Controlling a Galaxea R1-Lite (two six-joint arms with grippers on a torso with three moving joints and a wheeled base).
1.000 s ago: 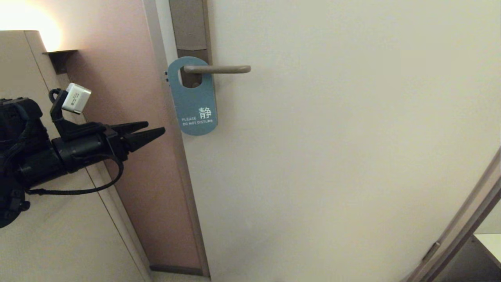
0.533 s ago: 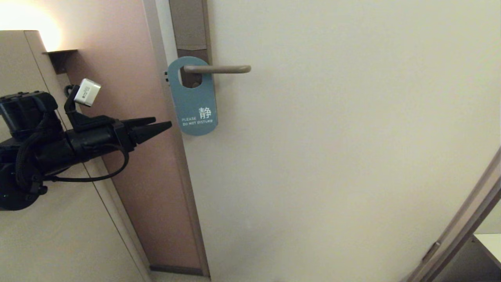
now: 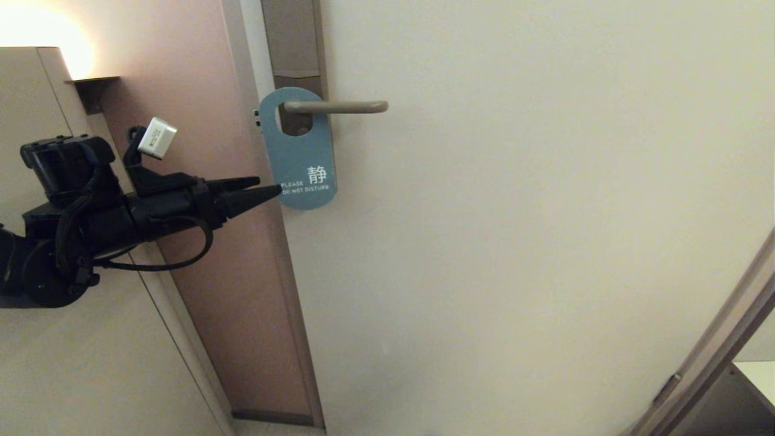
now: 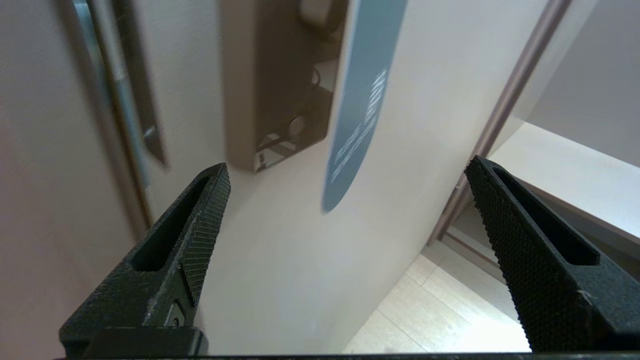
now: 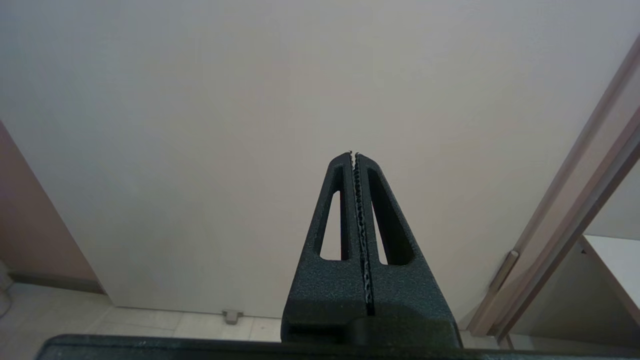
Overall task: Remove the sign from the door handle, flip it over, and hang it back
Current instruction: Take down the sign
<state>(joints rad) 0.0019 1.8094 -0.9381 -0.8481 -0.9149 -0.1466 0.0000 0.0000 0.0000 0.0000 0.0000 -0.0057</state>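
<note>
The sign (image 3: 298, 154) hangs teal side out, with white "PLEASE DO NOT DISTURB", its hole over the door handle (image 3: 336, 107), a slim bronze-grey lever. My left gripper (image 3: 269, 184) reaches in from the left at the sign's lower end, its tips level with the sign's left edge. It is open and holds nothing. In the left wrist view the sign (image 4: 357, 115) shows edge-on, ahead of the wide-apart fingers of the left gripper (image 4: 348, 165). My right gripper (image 5: 354, 154) is shut and empty, facing the bare door low down; the head view does not show it.
The brown backplate (image 3: 295, 42) runs up behind the lever on the pale door (image 3: 514, 212). A pink wall panel (image 3: 194, 121) and the door's edge lie beside my left arm. A door frame (image 3: 714, 339) slants at the lower right. Tiled floor (image 4: 430, 310) lies below.
My left arm has moved up and to the right, bringing its fingertips to the sign's lower left edge, and its jaws have spread wider. The sign and handle have not moved.
</note>
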